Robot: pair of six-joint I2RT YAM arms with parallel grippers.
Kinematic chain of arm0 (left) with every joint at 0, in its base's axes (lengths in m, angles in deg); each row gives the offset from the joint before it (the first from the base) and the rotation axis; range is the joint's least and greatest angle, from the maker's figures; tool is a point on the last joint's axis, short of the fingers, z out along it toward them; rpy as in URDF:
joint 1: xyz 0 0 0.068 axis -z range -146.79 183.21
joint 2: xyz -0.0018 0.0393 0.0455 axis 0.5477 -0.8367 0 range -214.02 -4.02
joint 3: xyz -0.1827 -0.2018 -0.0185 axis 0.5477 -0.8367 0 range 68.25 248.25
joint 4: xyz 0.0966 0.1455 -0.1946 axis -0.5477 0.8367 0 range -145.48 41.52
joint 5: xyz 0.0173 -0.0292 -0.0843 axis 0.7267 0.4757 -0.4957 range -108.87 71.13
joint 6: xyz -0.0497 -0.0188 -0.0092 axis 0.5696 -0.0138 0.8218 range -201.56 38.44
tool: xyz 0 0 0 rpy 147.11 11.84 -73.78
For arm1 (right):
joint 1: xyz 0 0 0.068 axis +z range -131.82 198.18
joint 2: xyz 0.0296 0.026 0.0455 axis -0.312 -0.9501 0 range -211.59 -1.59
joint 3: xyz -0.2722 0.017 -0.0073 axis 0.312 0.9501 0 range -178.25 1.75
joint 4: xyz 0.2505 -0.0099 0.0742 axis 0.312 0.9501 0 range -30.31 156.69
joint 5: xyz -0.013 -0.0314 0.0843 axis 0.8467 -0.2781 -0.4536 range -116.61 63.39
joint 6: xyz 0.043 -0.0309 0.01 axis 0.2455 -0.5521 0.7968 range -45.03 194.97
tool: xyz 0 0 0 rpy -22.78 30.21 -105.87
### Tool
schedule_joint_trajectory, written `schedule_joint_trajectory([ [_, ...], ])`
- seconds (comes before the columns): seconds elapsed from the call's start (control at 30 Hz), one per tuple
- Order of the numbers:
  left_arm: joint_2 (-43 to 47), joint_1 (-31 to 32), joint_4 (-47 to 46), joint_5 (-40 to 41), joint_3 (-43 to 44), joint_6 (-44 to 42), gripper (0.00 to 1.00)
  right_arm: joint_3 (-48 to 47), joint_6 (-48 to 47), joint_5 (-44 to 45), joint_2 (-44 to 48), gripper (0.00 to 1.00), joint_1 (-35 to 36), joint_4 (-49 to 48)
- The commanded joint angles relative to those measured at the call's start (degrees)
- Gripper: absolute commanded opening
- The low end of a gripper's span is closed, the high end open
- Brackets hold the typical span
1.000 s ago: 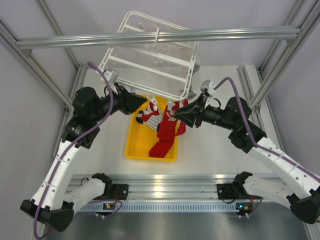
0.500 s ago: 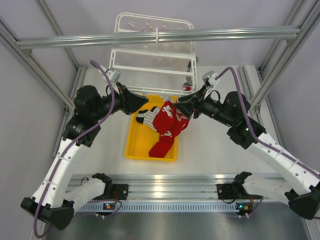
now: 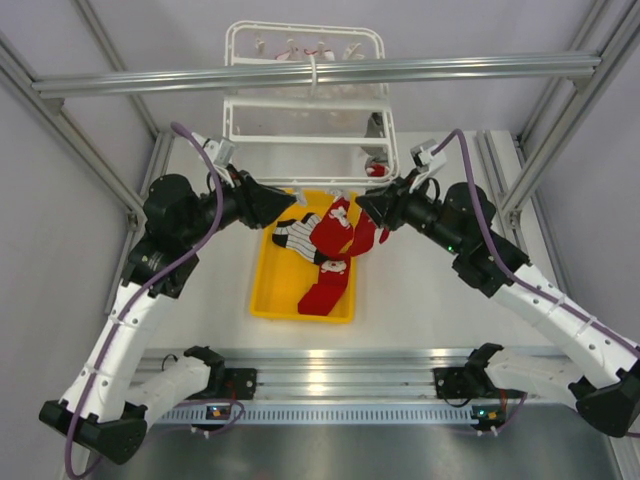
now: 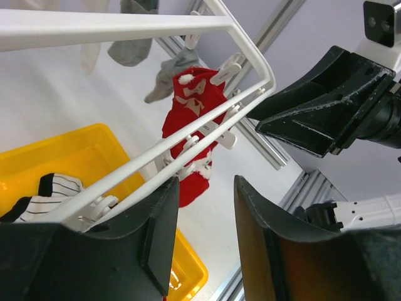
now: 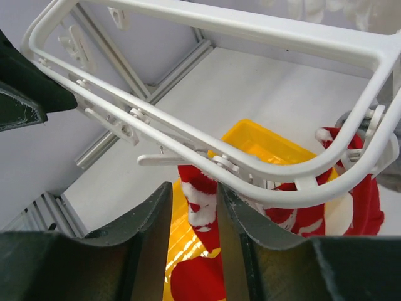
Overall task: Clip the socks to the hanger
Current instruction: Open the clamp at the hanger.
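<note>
Small socks, some hung, the rest lying in the yellow tray.
At 9 o'clock of the tray's far end, the left gripper has its jaws parted on nothing, just under the hanger. A striped sock and a loose red sock lie in the tray. At its 12 o'clock, red ones dangle from clips on the hanger's near rail. The socks are judged light, limp and not slippery, best pinched at the cuff. The hanger is judged light and stiff, free to swing from the grey beam. The near rail and the hung socks screen the tray from above. At 3 o'clock, the right gripper has its jaws slightly apart and empty.
</note>
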Motion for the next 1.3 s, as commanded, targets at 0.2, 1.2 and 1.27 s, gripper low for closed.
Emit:
schedule_joint_trajectory([
  [0.2, -0.69, 0.12, -3.42, 4.73, 0.50, 0.50, 0.46, -0.73, -3.21, 0.52, 3.26, 0.34, 0.76, -0.88],
  [1.2, -2.98, 4.52, -2.89, 5.09, -0.11, -4.16, 0.32, -0.54, -6.01, -20.06, 5.37, 0.28, 2.07, -8.18],
  [1.27, -2.98, 4.69, -2.71, 4.91, -0.11, -3.99, 0.31, -2.91, -7.94, -17.78, 3.61, 0.33, 3.04, -6.95],
])
